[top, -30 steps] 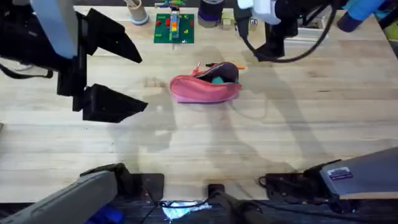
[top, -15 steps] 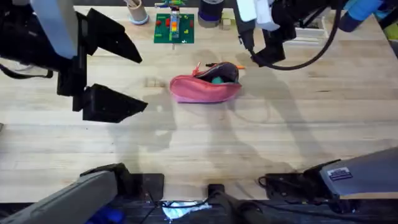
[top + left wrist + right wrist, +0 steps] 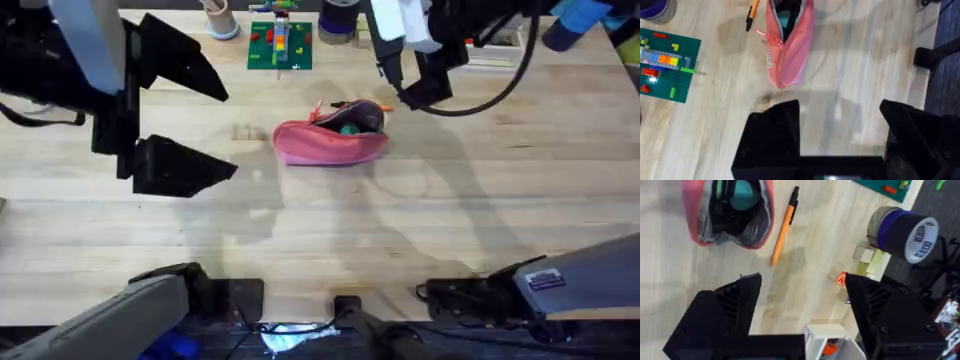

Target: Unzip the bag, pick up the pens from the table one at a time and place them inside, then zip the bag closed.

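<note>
The pink bag [image 3: 328, 142] lies on the table [image 3: 300, 230] with its right end gaping open; a teal item and dark things show inside [image 3: 732, 207]. An orange pen [image 3: 783, 226] with a black end lies on the wood just beyond the bag's open mouth, also seen in the left wrist view [image 3: 753, 12] beside the bag [image 3: 787, 50]. My right gripper [image 3: 410, 85] hovers open, up and to the right of the bag's mouth, with nothing between its fingers [image 3: 725, 315]. Raised high over the table's left side, my left gripper [image 3: 840, 135] is open and empty.
A green brick baseplate [image 3: 280, 47] with small bricks sits at the back, with a purple tape roll [image 3: 905, 227] and small pale blocks [image 3: 869, 260] to its right near the pen. A cup [image 3: 222, 20] stands at the back left.
My right gripper has drifted left, closer to the bag's open end. The left arm, bag and pen have not moved.
</note>
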`<state>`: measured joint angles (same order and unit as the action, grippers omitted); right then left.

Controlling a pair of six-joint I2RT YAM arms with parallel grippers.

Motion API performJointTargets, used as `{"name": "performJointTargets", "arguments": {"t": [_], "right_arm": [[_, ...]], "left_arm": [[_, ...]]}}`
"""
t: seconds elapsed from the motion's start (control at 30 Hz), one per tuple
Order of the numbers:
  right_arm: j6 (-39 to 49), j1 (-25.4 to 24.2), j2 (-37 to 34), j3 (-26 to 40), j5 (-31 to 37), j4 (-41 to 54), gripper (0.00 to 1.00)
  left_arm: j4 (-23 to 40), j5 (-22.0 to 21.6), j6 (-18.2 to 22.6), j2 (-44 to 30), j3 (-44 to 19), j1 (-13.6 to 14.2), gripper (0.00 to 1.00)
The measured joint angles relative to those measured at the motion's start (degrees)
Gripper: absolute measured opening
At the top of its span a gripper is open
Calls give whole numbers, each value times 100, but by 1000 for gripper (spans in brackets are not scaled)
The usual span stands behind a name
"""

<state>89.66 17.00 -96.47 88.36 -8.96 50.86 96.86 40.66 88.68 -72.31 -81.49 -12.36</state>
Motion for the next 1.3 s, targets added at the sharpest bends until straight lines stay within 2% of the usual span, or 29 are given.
{"name": "performJointTargets", "arguments": {"t": [0.53, 1.13, 1.3], "right_arm": [[-1, -144, -771, 0, -7, -178, 996], [-7, -243, -2032, 1, -139, -535, 995], [-93, -291, -2094, 70, -213, -584, 995]], "left_arm": [[0, -133, 1, 0, 0, 0, 995], [0, -135, 1, 0, 0, 0, 995], [0, -136, 0, 0, 0, 0, 995]]}}
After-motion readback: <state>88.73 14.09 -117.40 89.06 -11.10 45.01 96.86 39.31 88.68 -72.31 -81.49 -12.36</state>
